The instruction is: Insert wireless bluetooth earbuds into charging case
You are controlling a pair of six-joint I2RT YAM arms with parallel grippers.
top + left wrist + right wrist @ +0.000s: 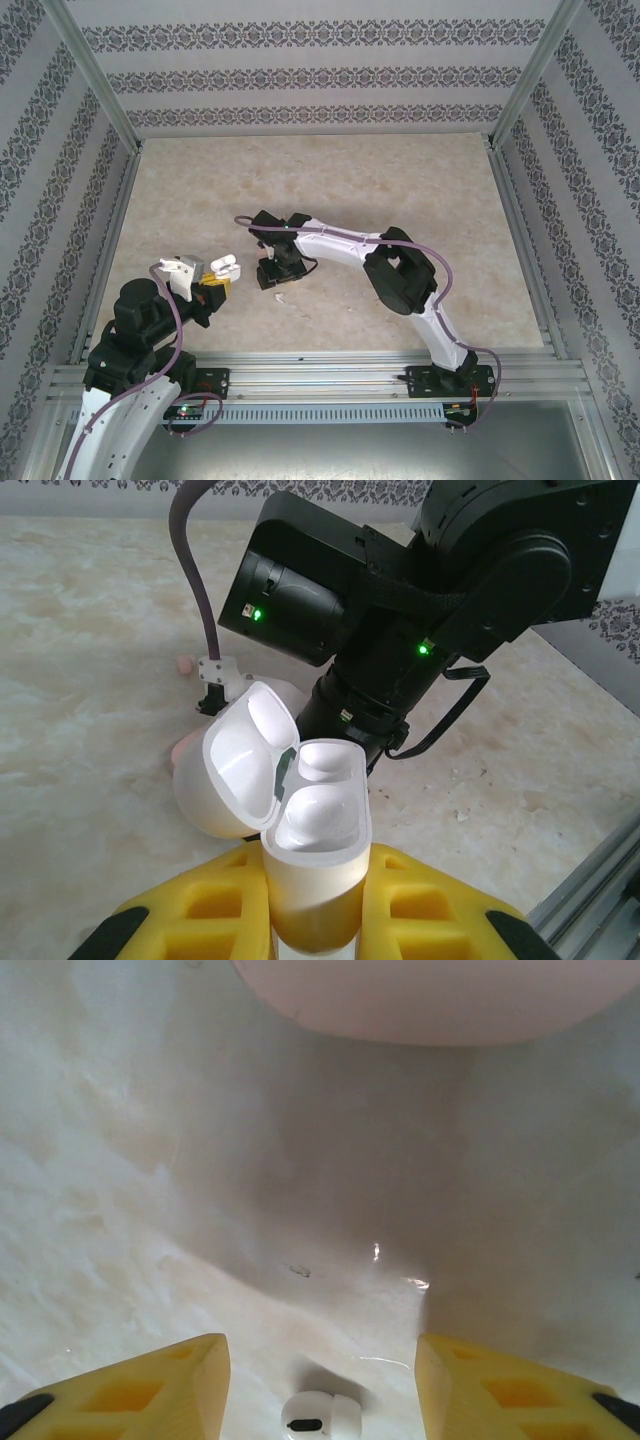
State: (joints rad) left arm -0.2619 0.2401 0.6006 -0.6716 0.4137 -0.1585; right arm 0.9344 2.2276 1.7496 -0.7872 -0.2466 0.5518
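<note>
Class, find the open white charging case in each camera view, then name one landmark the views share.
Top external: white charging case left of centre, at the tip of the left gripper.
Left wrist: bottom centre, lid open, clamped in that gripper.
Right wrist: faces a white earbud between the fingers of the open right gripper.
Shared landmark: the marbled table.

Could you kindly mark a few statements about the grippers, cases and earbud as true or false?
1. The left gripper is shut on the white charging case. True.
2. That case's lid is closed. False: it stands open.
3. The right gripper clamps a white earbud. False: its fingers stand apart, and the earbud lies on the table between them.
4. A pale pink case lies ahead of the right gripper. True.
</note>
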